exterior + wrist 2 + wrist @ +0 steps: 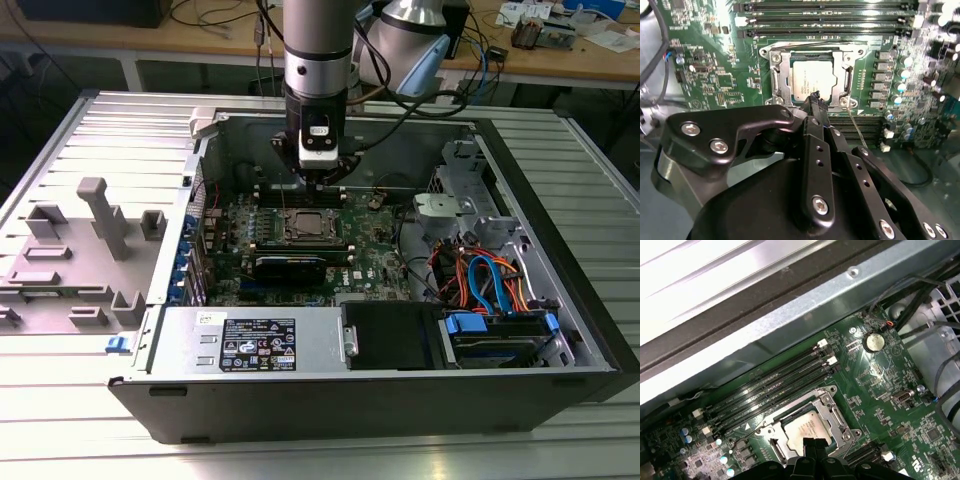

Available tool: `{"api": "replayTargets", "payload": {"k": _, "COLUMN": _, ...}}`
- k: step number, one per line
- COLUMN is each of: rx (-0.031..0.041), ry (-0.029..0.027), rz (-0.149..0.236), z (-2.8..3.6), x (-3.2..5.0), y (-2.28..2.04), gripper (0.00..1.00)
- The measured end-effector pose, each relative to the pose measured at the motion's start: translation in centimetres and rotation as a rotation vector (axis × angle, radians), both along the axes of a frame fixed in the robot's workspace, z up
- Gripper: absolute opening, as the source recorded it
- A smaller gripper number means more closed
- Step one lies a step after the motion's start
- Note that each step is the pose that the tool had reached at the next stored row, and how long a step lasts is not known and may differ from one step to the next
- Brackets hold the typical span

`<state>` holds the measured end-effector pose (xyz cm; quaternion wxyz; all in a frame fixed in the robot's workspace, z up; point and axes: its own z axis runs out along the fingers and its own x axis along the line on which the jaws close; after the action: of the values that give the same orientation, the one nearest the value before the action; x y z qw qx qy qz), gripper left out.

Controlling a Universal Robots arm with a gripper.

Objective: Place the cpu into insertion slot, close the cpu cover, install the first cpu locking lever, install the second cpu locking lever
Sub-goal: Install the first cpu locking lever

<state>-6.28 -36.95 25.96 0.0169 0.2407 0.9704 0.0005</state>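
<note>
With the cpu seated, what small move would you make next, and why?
Probably ease the gripper slightly down onto the cpu cover: the cpu already sits under its window, and the shut gripper hangs right at the cover's edge.

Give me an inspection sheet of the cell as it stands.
Surface: slatted metal table with an open computer case on it.
Job's things: cpu lies in the window of the cpu cover, which is down flat.
Clutter: grey fixture block on the table, at the exterior view's left.
Grippers: gripper at the cpu's edge, jaws shut, nothing seen held; contact cannot be told.
Cables: orange and blue bundle inside the case, apart from the gripper.
Surroundings: wooden benches behind.
</note>
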Motion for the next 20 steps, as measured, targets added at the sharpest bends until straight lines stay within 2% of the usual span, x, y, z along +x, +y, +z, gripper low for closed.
{"api": "replayTargets", "payload": {"k": 7, "rx": -0.0001, "ry": 0.0000, "rz": 0.129, "z": -0.07, "x": 0.00, "y": 0.00, "gripper": 0.11}}
{"api": "replayTargets", "payload": {"k": 8, "rx": -0.0002, "ry": 0.0001, "rz": 0.174, "z": -0.10, "x": 0.00, "y": 0.00, "gripper": 0.11}}
{"api": "replayTargets", "payload": {"k": 9, "rx": -0.0002, "ry": 0.0001, "rz": 0.200, "z": -0.11, "x": 0.00, "y": 0.00, "gripper": 0.11}}
{"api": "replayTargets", "payload": {"k": 15, "rx": -0.0001, "ry": 0.0000, "rz": 0.326, "z": -0.19, "x": 0.00, "y": 0.00, "gripper": 0.11}}
{"api": "replayTargets", "payload": {"k": 16, "rx": -0.0002, "ry": 0.0001, "rz": 0.343, "z": -0.20, "x": 0.00, "y": 0.00, "gripper": 0.11}}
{"api": "replayTargets", "payload": {"k": 20, "rx": 0.0003, "ry": 0.0002, "rz": 0.363, "z": -0.22, "x": -0.24, "y": 0.00, "gripper": 0.11}}
